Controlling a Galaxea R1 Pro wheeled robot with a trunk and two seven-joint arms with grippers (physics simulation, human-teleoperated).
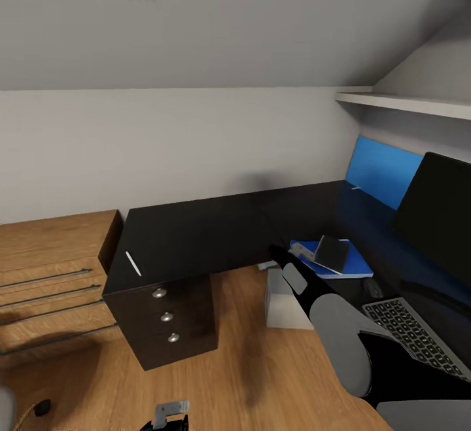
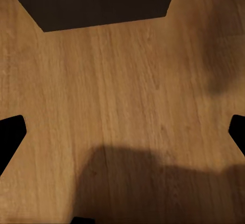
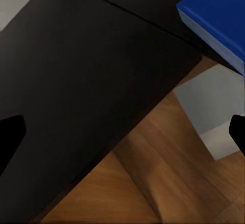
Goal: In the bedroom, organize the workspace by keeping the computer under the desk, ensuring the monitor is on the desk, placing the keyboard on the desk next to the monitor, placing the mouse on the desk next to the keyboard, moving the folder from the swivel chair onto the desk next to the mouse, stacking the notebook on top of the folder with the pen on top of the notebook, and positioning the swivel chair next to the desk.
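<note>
Wide bare stretch of black desk (image 1: 196, 235) top runs from the pen (image 1: 133, 263) at the left edge across to the corner, an easy way in from the floor side. Right of that it crowds up: the folder (image 1: 356, 262) with the notebook (image 1: 332, 253) on it, then the mouse (image 1: 373, 288), the keyboard (image 1: 415, 337) and the monitor (image 1: 437, 208) standing behind. The right arm (image 1: 327, 313) reaches over the desk's front edge beside the folder. Below, the computer (image 1: 282, 300) takes up part of the gap under the desk; the drawer unit (image 1: 169, 318) blocks the left end. Open wood floor (image 1: 261, 379) lies between them.
</note>
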